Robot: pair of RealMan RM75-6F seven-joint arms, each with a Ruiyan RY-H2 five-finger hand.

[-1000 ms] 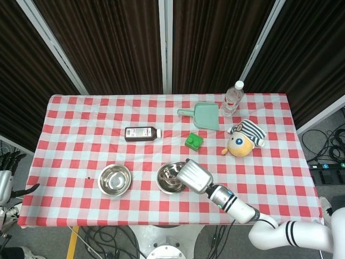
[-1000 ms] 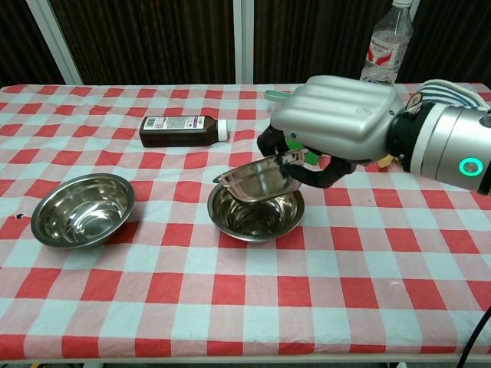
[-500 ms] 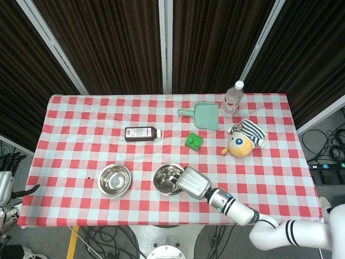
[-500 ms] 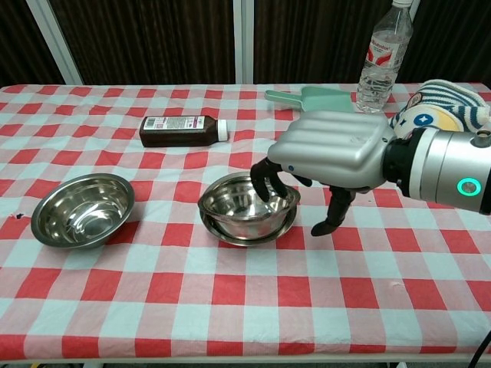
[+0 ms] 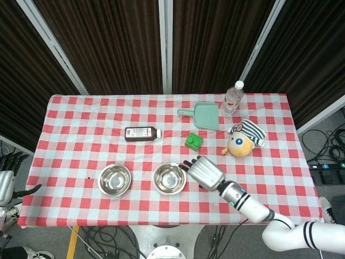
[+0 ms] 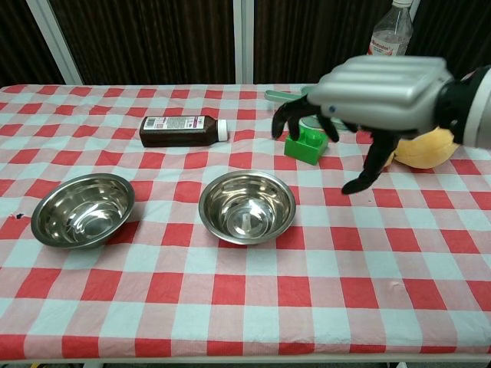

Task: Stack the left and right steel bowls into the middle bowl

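Two steel bowls sit nested as one stack at the middle of the table's near side. A single steel bowl rests to its left. My right hand hovers above and to the right of the stack, fingers spread and holding nothing. Only a part of my left hand shows at the head view's left edge, off the table; its fingers are spread open.
A brown bottle lies behind the bowls. A green block, a green dustpan, a water bottle and a plush toy fill the back right.
My right hand lowered the tilted bowl into the middle bowl, let go, then rose and drew back to the right with its fingers spread.
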